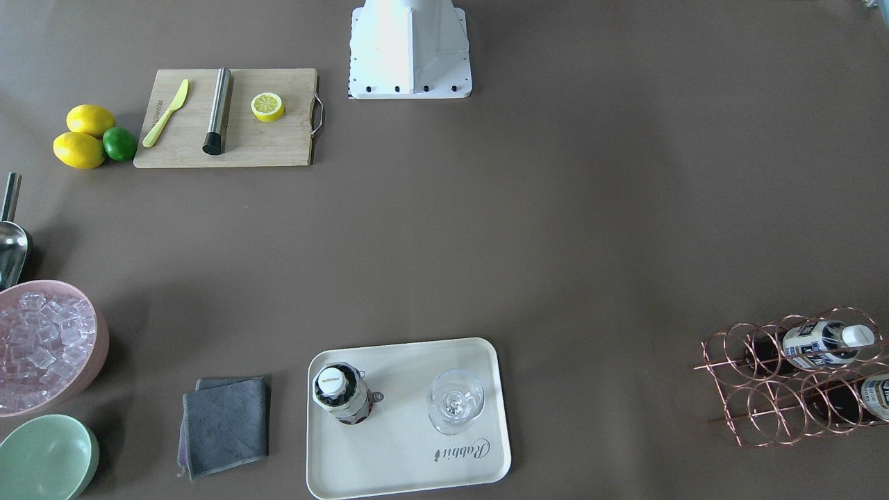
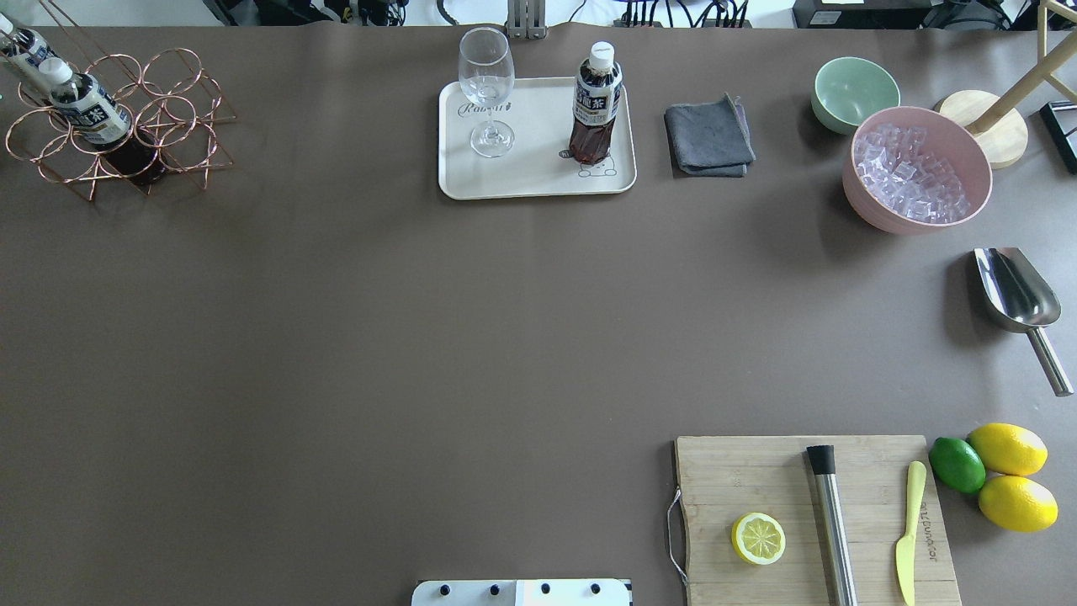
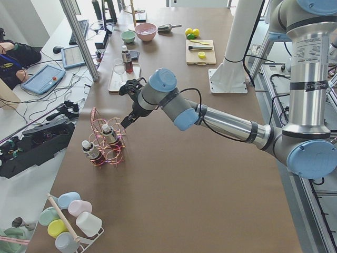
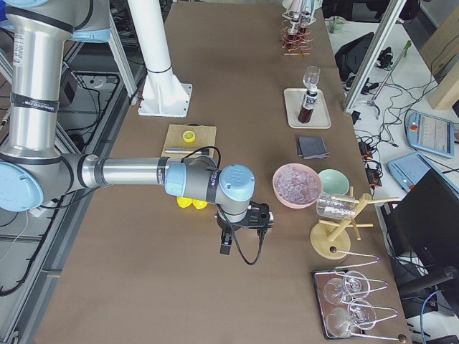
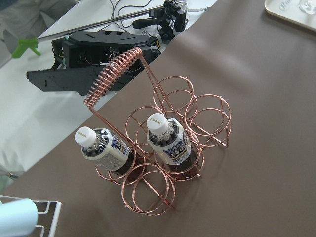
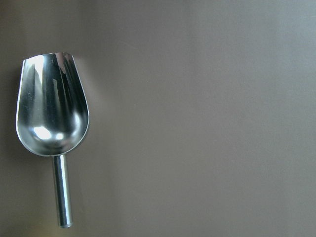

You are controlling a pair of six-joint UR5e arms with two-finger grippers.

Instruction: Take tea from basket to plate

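One tea bottle [image 2: 596, 105] stands upright on the cream plate [image 2: 538, 181], next to a wine glass [image 2: 488, 93]. Two more tea bottles [image 5: 170, 143] [image 5: 103, 148] stand upright in the copper wire basket [image 5: 113, 76] at the table's far left corner. My left gripper [image 3: 128, 105] hangs above and beside the basket; it shows only in the exterior left view, so I cannot tell whether it is open or shut. My right gripper [image 4: 228, 247] hovers over the steel scoop [image 6: 52, 108]; it shows only in the exterior right view, so I cannot tell its state.
A grey cloth [image 2: 708, 135], a mint-green bowl [image 2: 854, 91] and a pink bowl of ice [image 2: 917, 168] lie right of the plate. A cutting board [image 2: 808, 513] holds a lemon half, a steel muddler and a yellow knife. Two lemons and a lime [image 2: 957, 465] lie beside it.
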